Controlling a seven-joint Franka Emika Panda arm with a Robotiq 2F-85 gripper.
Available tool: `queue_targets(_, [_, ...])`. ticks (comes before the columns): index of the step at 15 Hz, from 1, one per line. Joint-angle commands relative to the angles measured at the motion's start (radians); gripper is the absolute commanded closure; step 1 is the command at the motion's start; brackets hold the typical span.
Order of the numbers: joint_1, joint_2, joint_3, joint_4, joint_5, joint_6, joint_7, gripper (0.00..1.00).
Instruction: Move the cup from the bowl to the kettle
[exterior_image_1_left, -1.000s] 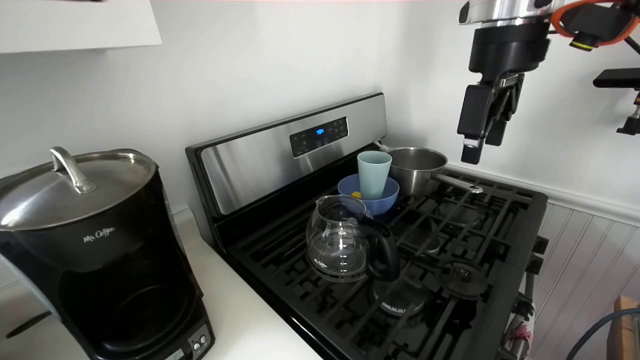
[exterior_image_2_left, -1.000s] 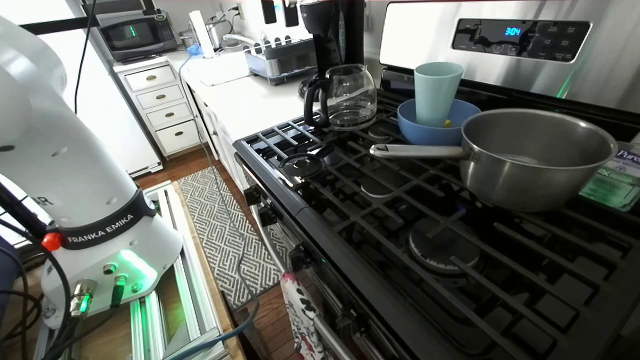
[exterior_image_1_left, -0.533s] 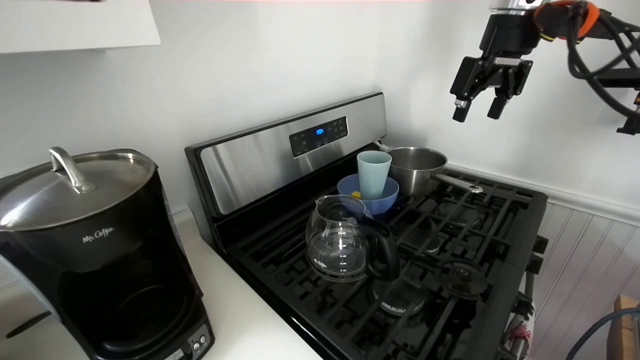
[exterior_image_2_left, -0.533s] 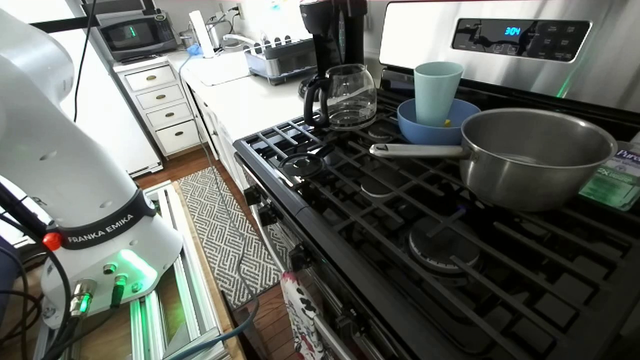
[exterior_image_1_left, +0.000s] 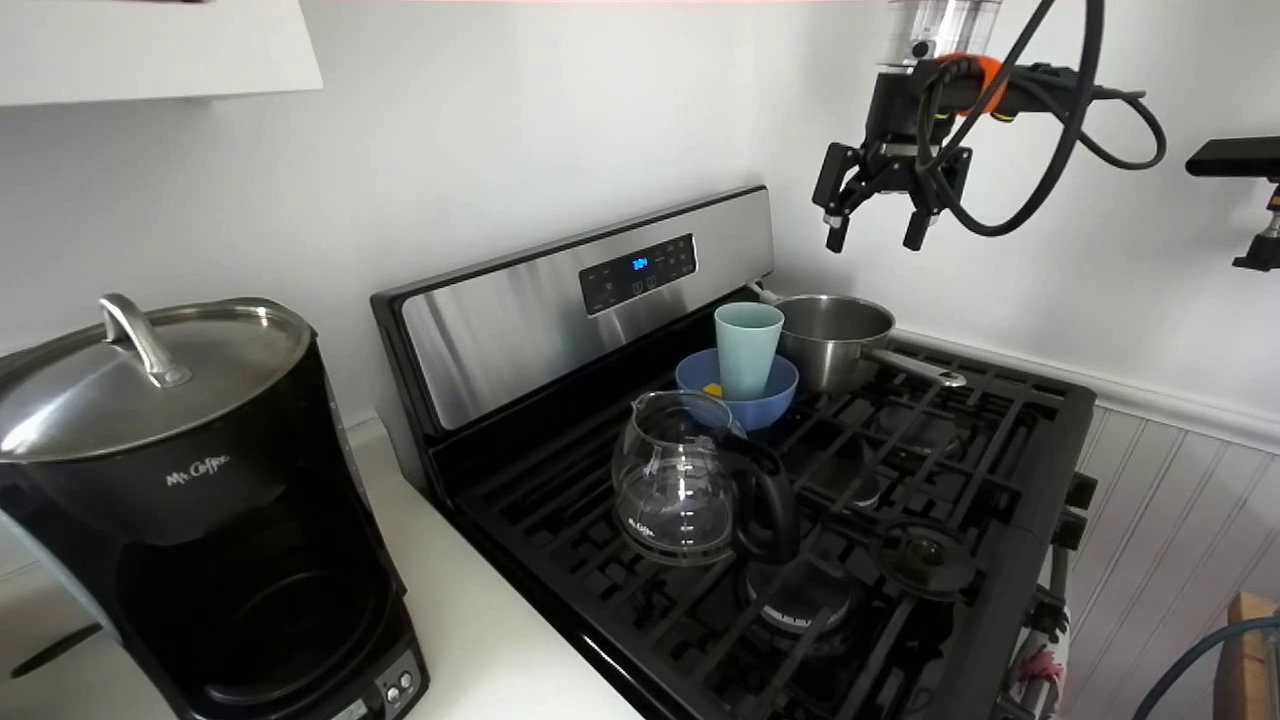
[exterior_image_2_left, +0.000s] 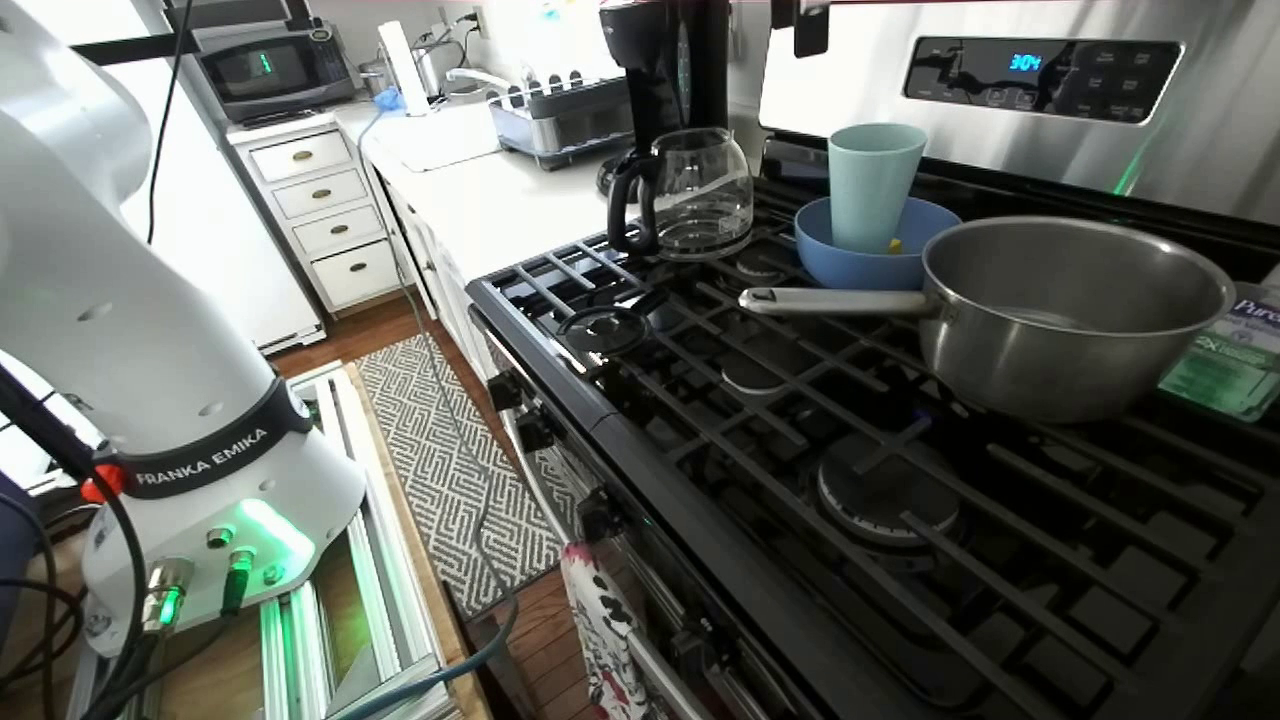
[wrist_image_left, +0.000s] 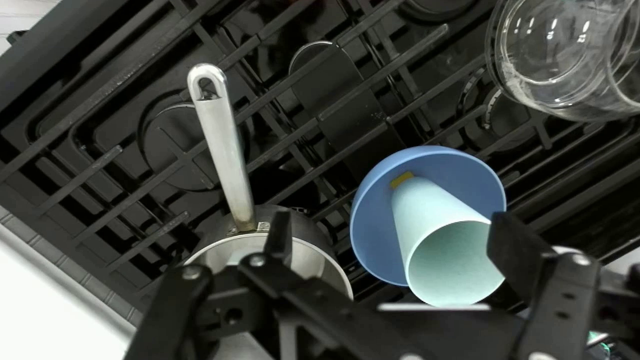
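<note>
The pale blue cup (exterior_image_1_left: 748, 350) stands in the blue bowl (exterior_image_1_left: 768, 408) on the stove; both also show in an exterior view, cup (exterior_image_2_left: 873, 190) and bowl (exterior_image_2_left: 850, 268). A small yellow piece (wrist_image_left: 401, 179) lies beside the cup's base. The clear glass kettle (exterior_image_1_left: 668, 490), with a black handle, stands on the grates near the bowl. My gripper (exterior_image_1_left: 876, 240) is open and empty, high above the stove near the pot. In the wrist view the gripper (wrist_image_left: 391, 217) has its right finger overlapping the cup's rim (wrist_image_left: 420, 245) and its left finger over the pot.
A grey metal pot (exterior_image_2_left: 1050, 370) stands right beside the bowl, its handle reaching toward the stove's front. The black coffee maker (exterior_image_1_left: 200, 520) stands on the counter. The stove's back panel (exterior_image_1_left: 500, 350) rises behind the bowl. A cable loop (exterior_image_1_left: 1060, 180) hangs beside the gripper.
My gripper has moved left across an exterior view and turned, so its two fingers now show spread apart. A fingertip has entered at the top of an exterior view. Cup, bowl and kettle have not moved.
</note>
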Motion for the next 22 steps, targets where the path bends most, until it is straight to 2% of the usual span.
queue_targets(1, [-0.003,0.006,0.002,0.008,0.001,-0.004,-0.001,0.0])
queue_targets(2, [-0.004,0.006,0.002,0.011,0.001,-0.005,-0.001,0.0])
queue_targets(12, [0.026,0.333,0.013,0.208,0.045,0.011,0.394,0.0])
queue_targets(16, [0.033,0.41,0.004,0.269,0.095,0.031,0.448,0.0])
queue_targets(22, [0.039,0.451,-0.002,0.307,0.129,0.092,0.488,0.0])
